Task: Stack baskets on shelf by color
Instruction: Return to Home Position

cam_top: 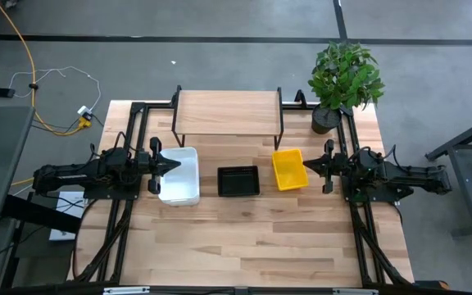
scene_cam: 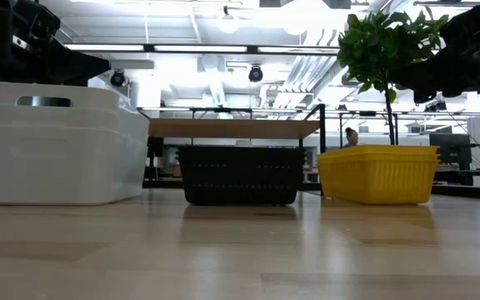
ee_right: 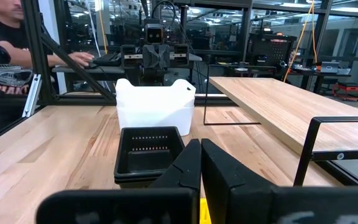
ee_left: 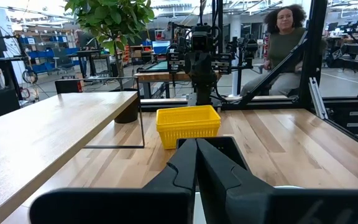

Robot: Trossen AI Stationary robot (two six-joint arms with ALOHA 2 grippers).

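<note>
Baskets stand in a row on their bases on the table, in front of the shelf [cam_top: 228,113]. On the left are nested white baskets [cam_top: 183,176], in the middle are black baskets [cam_top: 238,181], and on the right is a yellow basket [cam_top: 289,170]. The shelf's wooden top [scene_cam: 232,128] carries nothing that shows. My left gripper [cam_top: 173,164] is shut and hovers level over the left edge of the white baskets, pointing right. My right gripper [cam_top: 308,166] is shut and hovers at the right edge of the yellow basket, pointing left.
A potted plant [cam_top: 344,78] stands at the table's far right corner beside the shelf. Bare wooden tabletop [cam_top: 244,238] stretches toward the near edge. People show beyond the table, one [ee_left: 284,37] in the left wrist view and one [ee_right: 5,37] in the right wrist view.
</note>
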